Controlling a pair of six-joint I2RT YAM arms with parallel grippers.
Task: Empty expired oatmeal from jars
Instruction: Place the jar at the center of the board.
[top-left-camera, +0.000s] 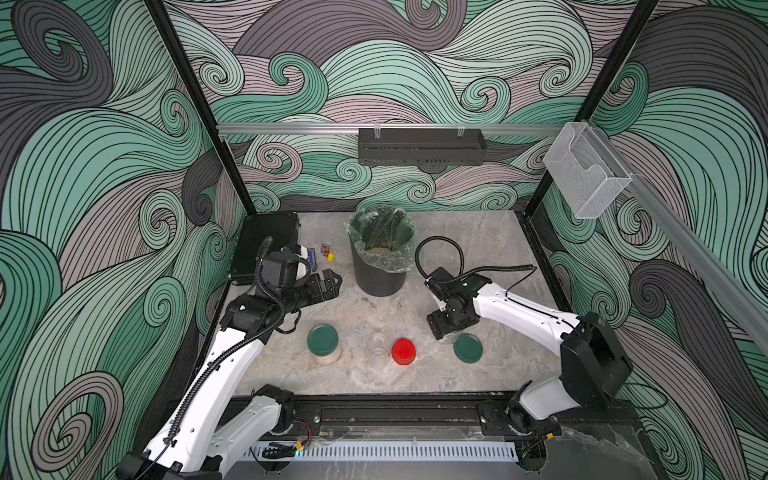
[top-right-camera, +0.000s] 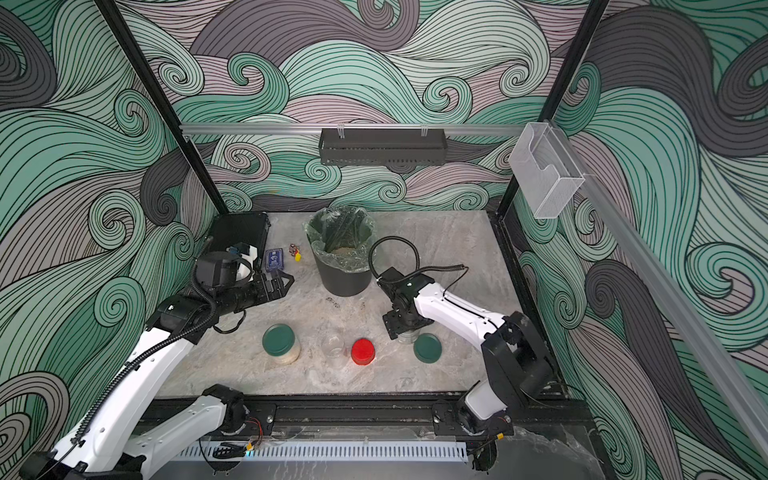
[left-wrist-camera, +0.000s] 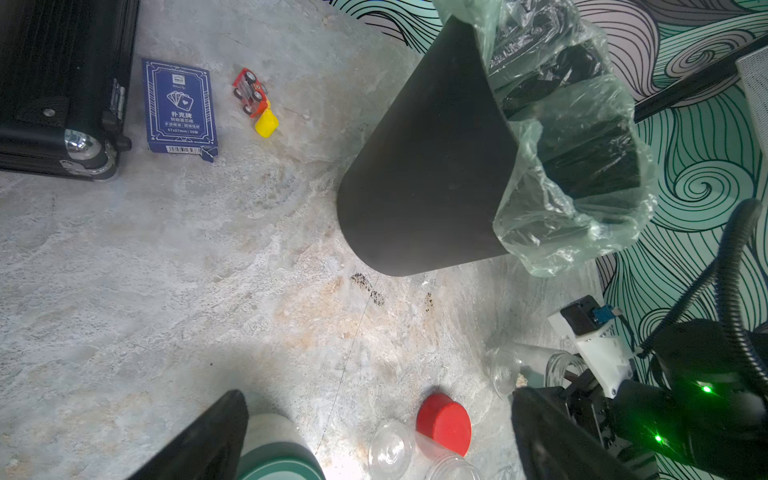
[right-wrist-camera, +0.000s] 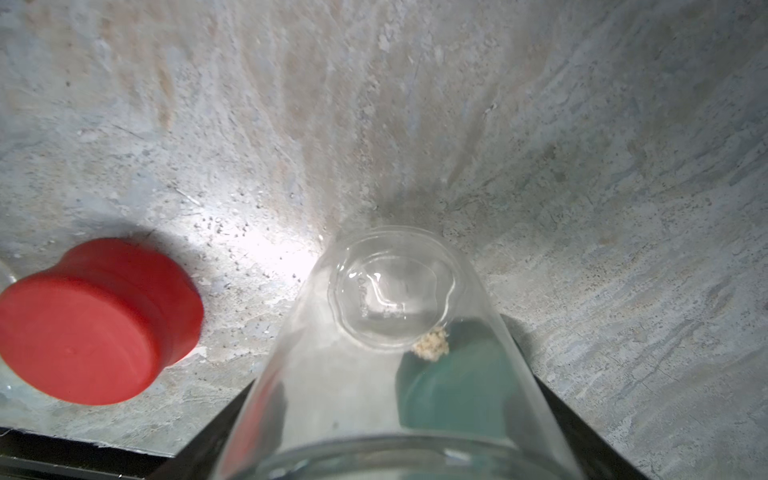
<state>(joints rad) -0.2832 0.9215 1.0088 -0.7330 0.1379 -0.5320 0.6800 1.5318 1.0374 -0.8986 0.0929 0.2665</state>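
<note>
A jar (top-left-camera: 323, 340) with a dark green lid stands front left, with oatmeal (top-left-camera: 327, 358) showing through its glass. Near it, a small empty jar (top-left-camera: 377, 347) stands beside its red lid (top-left-camera: 403, 351). My right gripper (top-left-camera: 442, 328) points down, shut on a third, open jar (right-wrist-camera: 395, 332). That jar is nearly empty; only a small clump of oatmeal (right-wrist-camera: 432, 343) lies in it. Its green lid (top-left-camera: 468, 348) lies on the table next to it. My left gripper (top-left-camera: 332, 280) hovers open and empty left of the bin. In the left wrist view its fingers (left-wrist-camera: 208, 440) frame the lidded jar (left-wrist-camera: 282, 449).
A black bin (top-left-camera: 380, 270) with a clear liner stands at the back centre, with oatmeal (top-left-camera: 378, 250) in its bottom. A black case (left-wrist-camera: 54, 83), a blue card box (left-wrist-camera: 178, 108), a toy car (left-wrist-camera: 249, 92) and a yellow piece (left-wrist-camera: 266, 122) lie back left.
</note>
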